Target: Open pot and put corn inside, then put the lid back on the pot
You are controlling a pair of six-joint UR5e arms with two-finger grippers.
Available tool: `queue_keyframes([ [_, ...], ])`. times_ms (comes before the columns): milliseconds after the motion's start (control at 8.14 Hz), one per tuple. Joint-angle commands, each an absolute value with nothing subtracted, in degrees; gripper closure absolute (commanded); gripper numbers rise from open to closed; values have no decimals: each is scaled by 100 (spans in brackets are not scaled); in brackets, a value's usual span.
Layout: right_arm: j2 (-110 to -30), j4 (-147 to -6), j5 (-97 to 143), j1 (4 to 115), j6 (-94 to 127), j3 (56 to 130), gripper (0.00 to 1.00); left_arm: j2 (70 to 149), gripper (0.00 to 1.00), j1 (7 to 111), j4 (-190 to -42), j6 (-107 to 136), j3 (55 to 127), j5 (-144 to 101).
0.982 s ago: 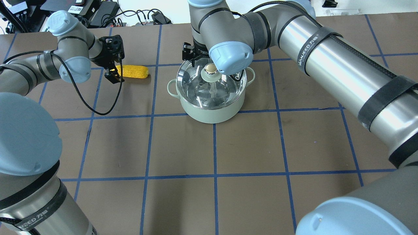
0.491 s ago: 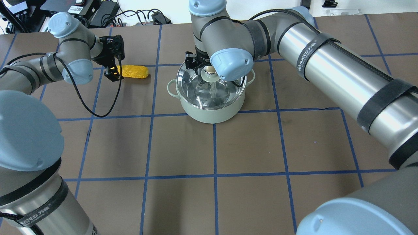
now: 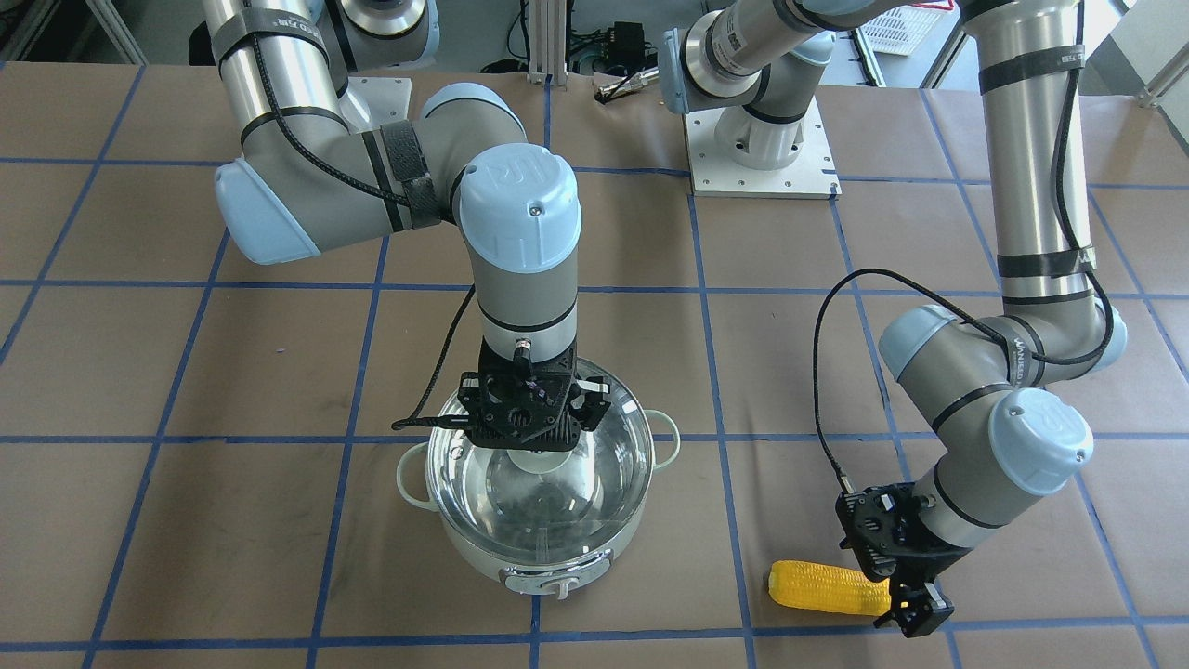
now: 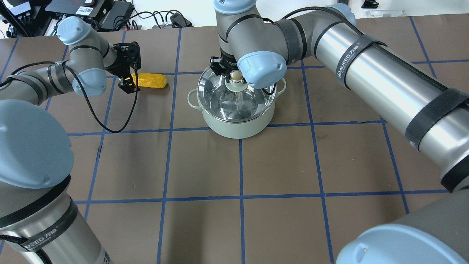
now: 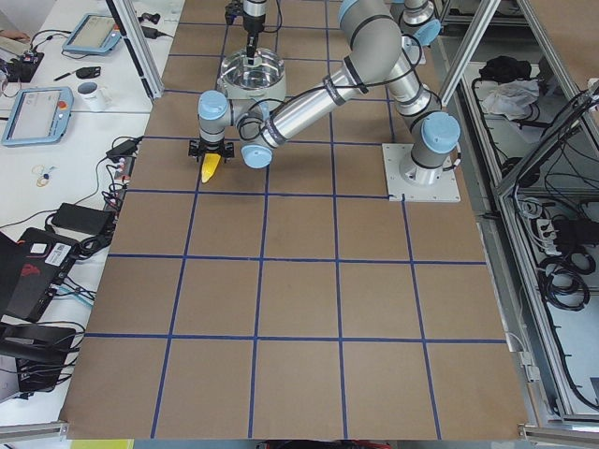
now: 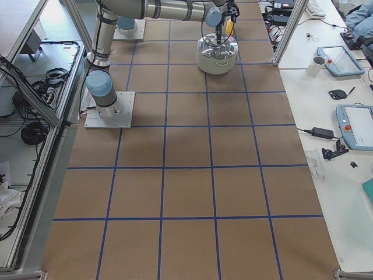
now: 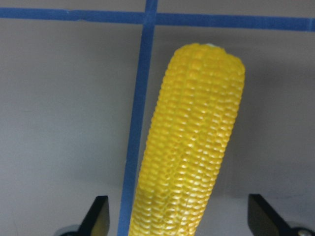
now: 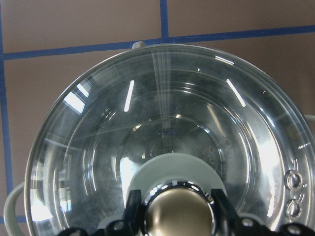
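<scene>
The pale green pot (image 4: pixel 238 126) stands at the table's middle with the clear glass lid (image 4: pixel 234 101) on it. My right gripper (image 3: pixel 534 448) comes straight down on the lid's gold-capped knob (image 4: pixel 237 76). In the right wrist view its fingers (image 8: pixel 134 211) press both sides of the knob (image 8: pixel 177 216), so it is shut on it. The yellow corn (image 4: pixel 151 80) lies flat on the table to the pot's left. My left gripper (image 4: pixel 128 83) is open, with its jaws on either side of the cob's end (image 7: pixel 192 147) and gaps on both sides.
The table (image 4: pixel 293 165) is brown paper with a blue tape grid. Cables and devices (image 4: pixel 110 14) lie beyond its far edge. The pot's control knob (image 3: pixel 557 585) faces away from the robot.
My right gripper has shifted over the lid's knob and closed around it. My left arm has shifted only slightly at the corn. The lid and the corn have not moved.
</scene>
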State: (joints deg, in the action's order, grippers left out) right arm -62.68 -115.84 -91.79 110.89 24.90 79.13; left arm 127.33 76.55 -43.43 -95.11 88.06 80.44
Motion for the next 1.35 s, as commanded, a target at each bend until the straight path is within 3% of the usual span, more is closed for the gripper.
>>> queue_keyframes([
  [0, -6275, -11593, -9325, 11074, 2487, 7884, 76, 12771, 0, 7655, -4342, -9483, 8815, 8103],
  [246, -6371, -11593, -9316, 11057, 2488, 7858, 81, 12866, 0, 7655, -4351, -9274, 8815, 8112],
  [368, -6442, -11584, -9325, 11048, 2470, 7779, 81, 12876, 13, 7655, -4351, -9272, 8815, 8121],
  [491, -6538, -11567, -9316, 11022, 2452, 7761, 81, 12832, 77, 7647, -4377, -9281, 8807, 8330],
  [614, -6774, -11392, -9316, 10978, 2313, 7761, 81, 12728, 100, 7655, -4386, -9264, 8807, 8967],
  [1228, -7987, -9750, -9220, 9881, 900, 7884, 81, 12164, 100, 7664, -4992, -9307, 8807, 9088],
])
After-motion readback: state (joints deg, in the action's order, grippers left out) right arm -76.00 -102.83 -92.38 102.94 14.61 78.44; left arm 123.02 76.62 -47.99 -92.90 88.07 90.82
